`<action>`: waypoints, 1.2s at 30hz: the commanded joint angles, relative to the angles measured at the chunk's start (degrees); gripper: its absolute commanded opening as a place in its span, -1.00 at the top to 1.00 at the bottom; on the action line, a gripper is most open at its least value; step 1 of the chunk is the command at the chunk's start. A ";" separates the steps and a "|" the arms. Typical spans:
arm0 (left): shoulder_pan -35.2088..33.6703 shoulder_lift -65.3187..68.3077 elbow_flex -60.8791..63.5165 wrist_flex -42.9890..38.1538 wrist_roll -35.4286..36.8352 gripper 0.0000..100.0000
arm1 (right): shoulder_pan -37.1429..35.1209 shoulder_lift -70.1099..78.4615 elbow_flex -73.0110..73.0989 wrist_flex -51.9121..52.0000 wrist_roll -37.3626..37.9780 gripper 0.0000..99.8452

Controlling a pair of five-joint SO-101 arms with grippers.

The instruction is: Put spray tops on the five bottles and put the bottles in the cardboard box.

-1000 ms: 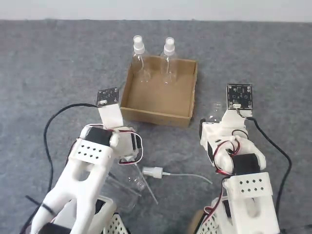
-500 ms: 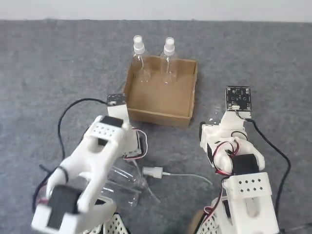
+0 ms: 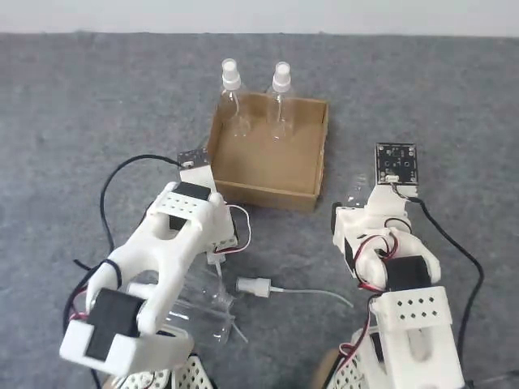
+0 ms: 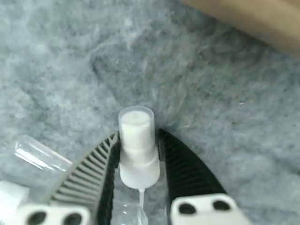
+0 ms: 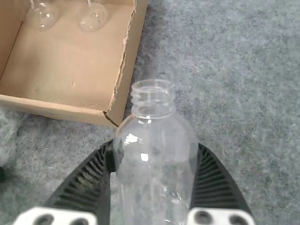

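We find a white plastic spray top (image 4: 137, 149), a rounded cap over a wider collar with a thin dip tube below. It is pinched between the black ribbed fingers (image 4: 101, 164) of the left tool (image 4: 137, 136). From above, that tool's wrist sits just off the 7 o'clock corner of the brown cardboard box (image 3: 263, 193).

A second white spray top (image 3: 254, 285) lies on its side on the grey felt-covered table (image 3: 81, 105), at about 6 o'clock from the box. Its long tube trails toward 3 o'clock.

Inside the box, two clear bottles already wearing white spray tops stand upright against the 12 o'clock wall. The left capped bottle (image 3: 231, 101) and the right capped bottle (image 3: 280, 101) are side by side, a little apart.

Further right, a clear plastic bottle with an open threaded neck (image 5: 154, 161) is clamped around its body by the right tool (image 5: 155, 151). It is near the box's 4 o'clock corner without touching it.

Clear uncapped bottles (image 3: 207, 312) lie flat near the table's 6 o'clock edge, partly covered by the left arm (image 3: 154, 259). We cannot tell how many there are. The loose top's tube stretches across the gap between the two arms.

The left arm reaches from the 6 o'clock edge toward 1 o'clock, bent over the lying bottles, with its tool aimed down at the table. The right arm (image 3: 397, 275) is folded, its wrist pointing toward 12 o'clock.
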 commanded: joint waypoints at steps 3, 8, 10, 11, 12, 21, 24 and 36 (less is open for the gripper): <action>-0.44 -4.22 -2.77 -0.62 0.53 0.98 | 0.84 -1.89 -0.79 -1.19 -0.79 0.81; -0.44 -12.92 -2.86 1.76 0.53 0.98 | 0.84 -1.89 -0.79 -1.19 -0.79 0.81; -0.44 -15.38 -2.77 1.76 0.44 0.98 | 0.84 -1.89 -0.79 -1.19 -0.79 0.81; -0.44 -16.53 -2.68 1.76 0.44 0.98 | 0.84 -1.89 -0.79 -1.19 -0.79 0.81; -0.44 -17.23 -2.68 1.76 0.44 0.98 | 0.84 -1.89 -0.79 -1.19 -0.79 0.81; -0.44 -22.86 -3.12 1.76 0.35 0.98 | 0.84 -1.89 -0.79 -1.19 -0.79 0.81; -0.44 -26.02 -2.86 1.76 0.26 0.98 | 0.84 -1.89 -0.79 -1.19 -0.79 0.81; -0.44 -41.05 -2.77 2.29 0.00 0.98 | 0.75 -1.89 -0.70 -1.19 -0.79 0.81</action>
